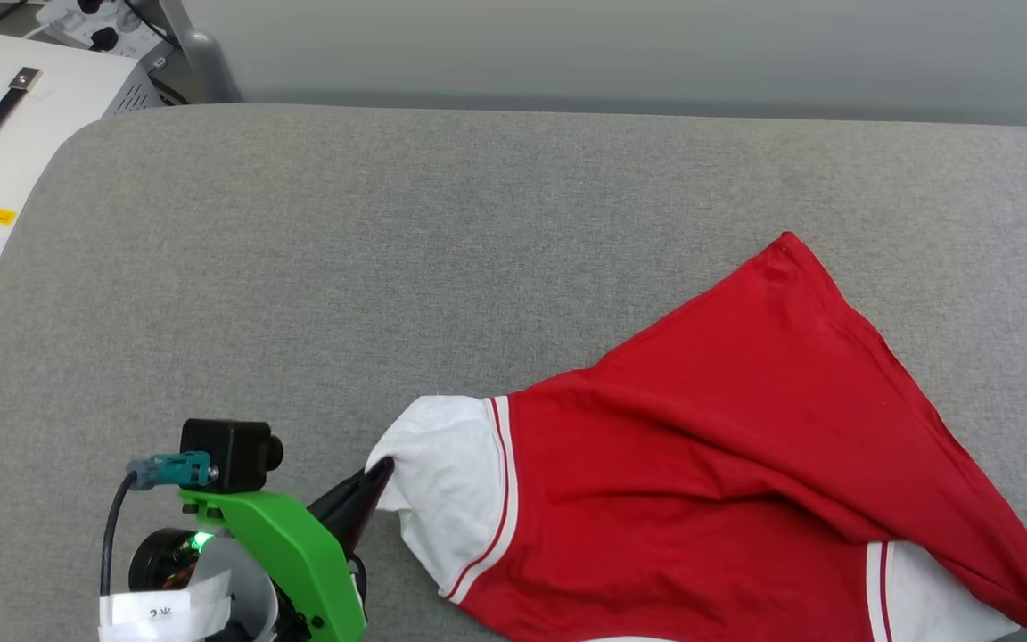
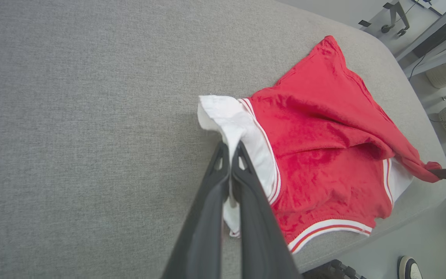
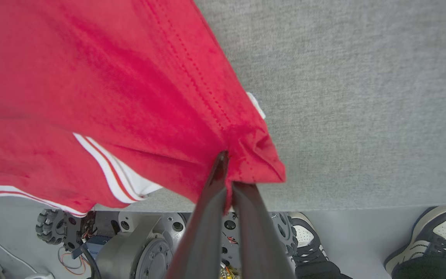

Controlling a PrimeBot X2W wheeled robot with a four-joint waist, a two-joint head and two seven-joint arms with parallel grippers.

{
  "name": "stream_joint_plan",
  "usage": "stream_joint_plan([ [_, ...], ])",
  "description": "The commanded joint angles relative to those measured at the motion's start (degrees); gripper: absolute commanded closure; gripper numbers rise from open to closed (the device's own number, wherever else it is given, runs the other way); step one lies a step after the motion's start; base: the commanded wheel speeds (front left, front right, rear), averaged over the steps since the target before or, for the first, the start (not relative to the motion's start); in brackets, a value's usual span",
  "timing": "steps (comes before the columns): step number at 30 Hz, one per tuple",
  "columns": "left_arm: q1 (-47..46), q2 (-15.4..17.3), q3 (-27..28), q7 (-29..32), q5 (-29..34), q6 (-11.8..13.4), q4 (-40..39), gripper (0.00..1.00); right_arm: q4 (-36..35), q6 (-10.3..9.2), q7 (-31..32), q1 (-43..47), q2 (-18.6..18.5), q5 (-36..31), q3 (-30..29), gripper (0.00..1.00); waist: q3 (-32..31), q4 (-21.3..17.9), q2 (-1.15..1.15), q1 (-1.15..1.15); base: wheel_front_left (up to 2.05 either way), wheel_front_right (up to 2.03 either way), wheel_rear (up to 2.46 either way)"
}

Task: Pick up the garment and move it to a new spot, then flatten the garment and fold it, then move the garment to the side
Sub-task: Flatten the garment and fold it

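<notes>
Okay, garment [image 1: 701,464] lies crumpled on the grey fabric-covered worktop [image 1: 389,250], toward the right and near side in the head view. Its red body spreads in a rough triangle, one corner pointing to the far side.

Left jaws are closed, pinching the edge of the white sleeve [image 1: 442,473] at the garment's left end (left wrist view has white cloth squeezed between the two tips). Right jaws are closed too, clamped on a bunched red corner [image 3: 261,155] at the garment's right end, close to the worktop's near edge; cloth wraps over one tip.

Fabric between the two grips looks creased, with one deep fold across the middle. A second white sleeve [image 1: 932,597] with red stripes peeks from under that fold, near the right grip. A striped trim band [image 2: 331,226] runs along the garment's near edge.

A white box with a black handle [image 1: 5,116] sits beyond the worktop's far left corner. Right wrist view: two black-and-white sneakers [image 3: 436,232] on the floor, beside the robot's wheeled base [image 3: 138,248].
</notes>
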Motion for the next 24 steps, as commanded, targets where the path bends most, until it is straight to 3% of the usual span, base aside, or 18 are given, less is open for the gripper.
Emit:
stream_joint_plan([
  [1, 0.5, -0.1, 0.3, -0.5, -0.2, -0.4, 0.4, 1.0, 0.1, -0.04, -0.2, 0.8, 0.1, 0.3, 0.2, 1.0, -0.1, 0.1, 0.0, 0.01, 0.0, 0.0, 0.0],
  [2, 0.3, -0.1, 0.3, -0.5, -0.2, -0.5, 0.6, 1.0, 0.0, -0.04, -0.2, 0.7, -0.1, 0.4, 0.3, 1.0, -0.1, 0.2, 0.0, 0.01, 0.0, 0.0, 0.0],
  [3, 0.2, -0.1, 0.3, -0.6, -0.2, -0.5, 0.6, 1.0, -0.2, -0.04, -0.6, 0.5, -0.4, 0.3, 0.4, 0.74, -0.1, 0.2, 0.0, 0.01, 0.0, 0.0, 0.0],
  [4, 0.1, -0.1, 0.2, -0.5, -0.1, -0.6, 0.5, 1.0, -0.4, -0.04, -0.9, 0.3, -0.8, 0.1, 0.4, 0.0, -0.1, 0.3, 0.0, 0.01, 0.0, 0.0, 0.0],
  [18, -2.4, 0.9, -0.9, 0.5, 2.4, -0.5, -2.4, 1.0, -8.6, -0.04, 2.6, -14.9, -3.1, 3.3, 5.4, 0.0, 4.9, 4.3, 0.0, 0.01, 0.0, 0.0, 0.0],
  [24, -4.2, 0.5, -2.3, 0.9, 3.3, -1.7, -3.4, 1.0, -5.8, -0.04, 3.8, -25.1, -3.1, 0.7, 9.0, 0.0, 8.4, 8.0, 0.0, 0.01, 0.0, 0.0, 0.0],
])
